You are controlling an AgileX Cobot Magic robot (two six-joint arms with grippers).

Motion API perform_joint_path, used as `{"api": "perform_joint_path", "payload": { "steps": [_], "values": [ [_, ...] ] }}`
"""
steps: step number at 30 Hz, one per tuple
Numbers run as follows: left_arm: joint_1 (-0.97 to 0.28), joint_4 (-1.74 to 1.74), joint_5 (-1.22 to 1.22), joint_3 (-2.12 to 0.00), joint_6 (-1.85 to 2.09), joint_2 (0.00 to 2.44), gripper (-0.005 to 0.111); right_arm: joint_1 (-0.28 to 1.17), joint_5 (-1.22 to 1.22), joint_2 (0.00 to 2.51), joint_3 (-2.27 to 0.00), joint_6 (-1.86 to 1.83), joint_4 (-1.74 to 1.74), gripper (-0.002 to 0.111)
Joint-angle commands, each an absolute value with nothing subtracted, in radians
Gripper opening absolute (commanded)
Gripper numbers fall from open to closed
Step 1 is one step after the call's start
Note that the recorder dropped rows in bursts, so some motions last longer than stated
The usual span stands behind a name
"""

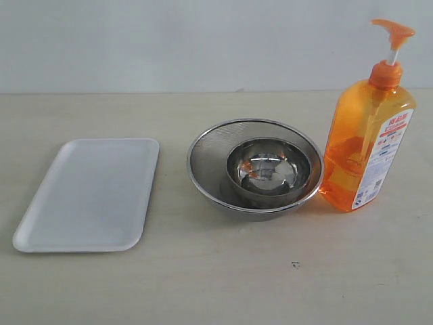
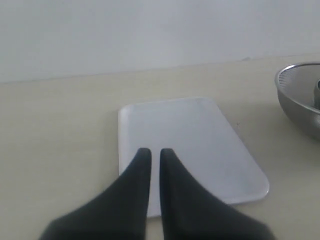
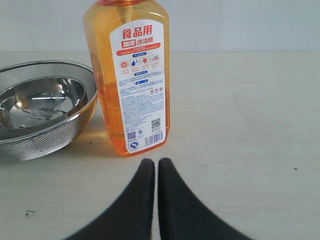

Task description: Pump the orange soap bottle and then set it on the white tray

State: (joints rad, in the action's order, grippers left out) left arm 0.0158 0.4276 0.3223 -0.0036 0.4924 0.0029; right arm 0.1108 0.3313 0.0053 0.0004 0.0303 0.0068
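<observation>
I see a translucent orange bottle (image 1: 365, 145) with a white, red-lettered label (image 3: 142, 85), a plain white tray (image 1: 88, 196), a silver mesh strainer (image 1: 203, 159) and a beige counter (image 1: 216, 284).

Glossy steel strainer (image 1: 203, 159), matt tray (image 1: 88, 196)

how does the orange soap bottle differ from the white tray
The orange soap bottle stands tall and upright; the white tray lies flat and low. The bottle is translucent orange with a printed label, the tray plain opaque white. Both rest on the table.
</observation>
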Motion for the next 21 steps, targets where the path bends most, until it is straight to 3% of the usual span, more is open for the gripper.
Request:
{"api": "perform_joint_path", "payload": {
  "steps": [1,21],
  "values": [
    [0.019,0.436,0.360,0.000,0.486,0.000,0.006,0.109,0.325,0.000,0.000,0.028,0.008,0.000],
    [0.019,0.455,0.322,0.000,0.539,0.000,0.006,0.109,0.325,0.000,0.000,0.028,0.008,0.000]
  ]
}}
